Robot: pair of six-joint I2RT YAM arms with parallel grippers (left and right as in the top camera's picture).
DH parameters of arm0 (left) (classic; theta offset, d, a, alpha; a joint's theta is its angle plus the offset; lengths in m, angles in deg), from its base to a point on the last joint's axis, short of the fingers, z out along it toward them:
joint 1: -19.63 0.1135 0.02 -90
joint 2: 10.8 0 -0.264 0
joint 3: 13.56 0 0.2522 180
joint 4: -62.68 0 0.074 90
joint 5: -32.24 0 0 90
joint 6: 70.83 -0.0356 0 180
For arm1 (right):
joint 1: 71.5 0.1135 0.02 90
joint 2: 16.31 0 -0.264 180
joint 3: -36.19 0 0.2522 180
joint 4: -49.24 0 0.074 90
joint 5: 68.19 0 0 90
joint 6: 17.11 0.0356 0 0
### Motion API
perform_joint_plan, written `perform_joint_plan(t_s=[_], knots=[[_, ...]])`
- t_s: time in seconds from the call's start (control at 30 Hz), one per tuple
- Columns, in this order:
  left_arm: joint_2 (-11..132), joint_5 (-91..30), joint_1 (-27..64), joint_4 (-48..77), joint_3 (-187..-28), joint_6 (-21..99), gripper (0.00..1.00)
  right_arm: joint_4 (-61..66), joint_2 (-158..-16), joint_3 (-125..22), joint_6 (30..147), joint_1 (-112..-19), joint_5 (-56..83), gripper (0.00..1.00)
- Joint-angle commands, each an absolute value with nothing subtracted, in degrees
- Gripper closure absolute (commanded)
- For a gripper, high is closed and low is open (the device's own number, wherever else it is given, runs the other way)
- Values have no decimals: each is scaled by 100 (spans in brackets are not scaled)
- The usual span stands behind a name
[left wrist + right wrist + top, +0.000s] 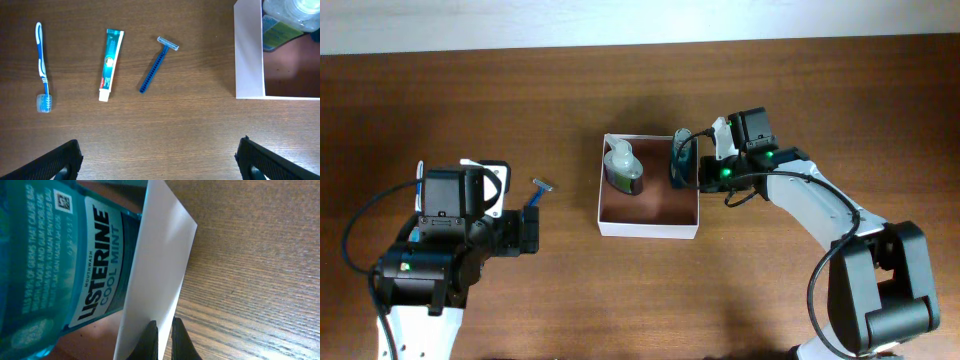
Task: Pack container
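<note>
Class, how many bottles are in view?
2. A pale bottle is in the container's left half; a teal mouthwash bottle is inside, at its right wall. None seems hidden.

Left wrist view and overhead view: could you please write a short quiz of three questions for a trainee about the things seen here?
1. True or false: the razor lies inside the container.
2. What lies between the toothbrush and the razor? A. toothpaste tube B. mouthwash bottle C. nothing
3. Fill in: the left gripper is ___.
Key: 1 false; 2 A; 3 open.
</note>
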State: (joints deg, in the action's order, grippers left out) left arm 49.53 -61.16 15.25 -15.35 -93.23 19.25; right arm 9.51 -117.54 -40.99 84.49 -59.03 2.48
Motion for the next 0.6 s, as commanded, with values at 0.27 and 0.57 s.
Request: perform_joint_plan(t_s=[0.27, 0.57], knots=[[4951, -6055, 1538, -1544, -9413, 1962, 0, 1329, -11763, -4090, 8407, -5925, 80, 95], [4951, -6055, 1538, -1544, -9413, 1962, 0, 1348, -11763, -4090, 8363, -5925, -117, 95]])
